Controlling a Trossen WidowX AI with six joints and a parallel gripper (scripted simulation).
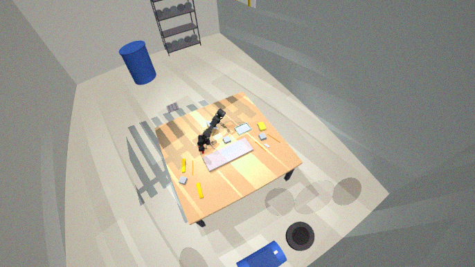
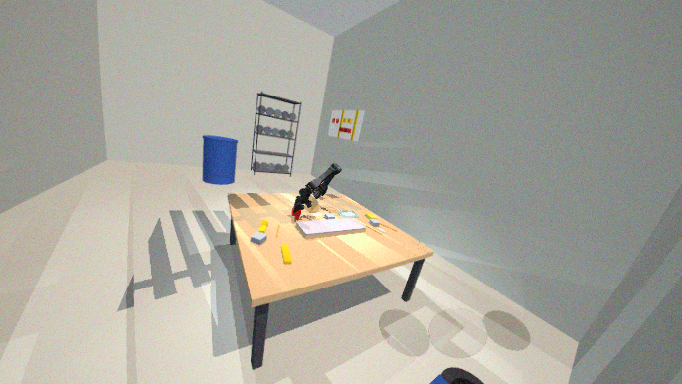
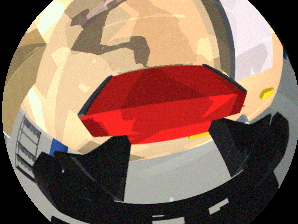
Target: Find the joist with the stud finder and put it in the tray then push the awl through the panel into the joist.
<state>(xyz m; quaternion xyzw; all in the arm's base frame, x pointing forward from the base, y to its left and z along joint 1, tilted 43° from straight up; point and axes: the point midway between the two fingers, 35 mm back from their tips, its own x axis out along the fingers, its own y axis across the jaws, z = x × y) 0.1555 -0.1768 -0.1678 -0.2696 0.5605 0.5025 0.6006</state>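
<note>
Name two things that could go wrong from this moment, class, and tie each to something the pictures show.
1. The gripper holds the wide red stud finder near the panel's end, not over it; a partial sweep might miss the joist.
2. The tray lies across the table, with a small grey block between; a low carry could knock it.

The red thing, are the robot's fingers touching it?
Touching. In the wrist view, both black fingers press against the red stud finder, which spans the gripper and is clamped between them.
</note>
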